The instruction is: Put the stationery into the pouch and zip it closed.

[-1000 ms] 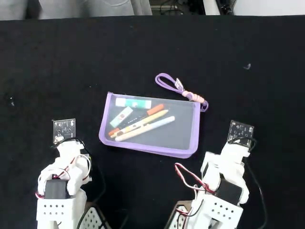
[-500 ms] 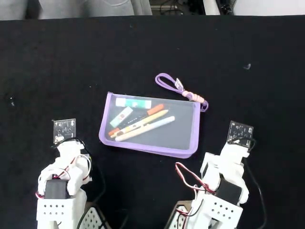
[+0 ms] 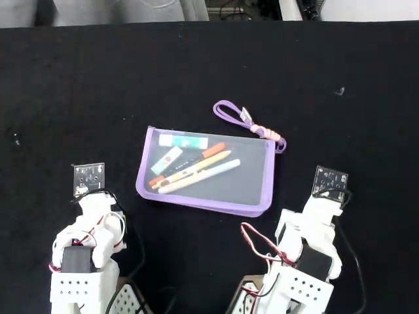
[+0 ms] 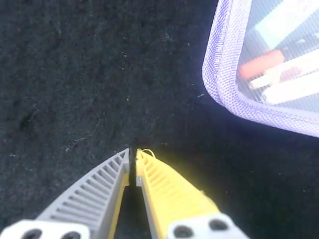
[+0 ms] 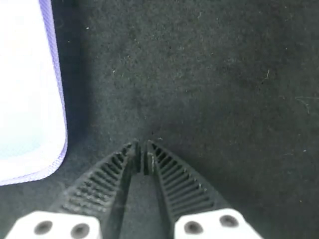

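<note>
On my high view, the black cloth surface (image 3: pixel 78 85) carries the flat, lilac-edged clear plastic pouch (image 3: pixel 245 180) at centre frame. Orange, yellow and pale pens and markers (image 3: pixel 196 171) lie inside it, toward its left half. A purple looped strap (image 3: pixel 229 112) trails from its upper right corner. My left end effector (image 4: pixel 133 159) and right end effector (image 5: pixel 143 154) are both pressed together, just beside the pouch and not touching it.

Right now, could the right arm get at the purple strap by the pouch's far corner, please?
Probably yes: the strap lies on the table beside the corner of the pouch, on that arm's side, with nothing between it and the shut right gripper. Whether the arm stretches that far is unclear.
</note>
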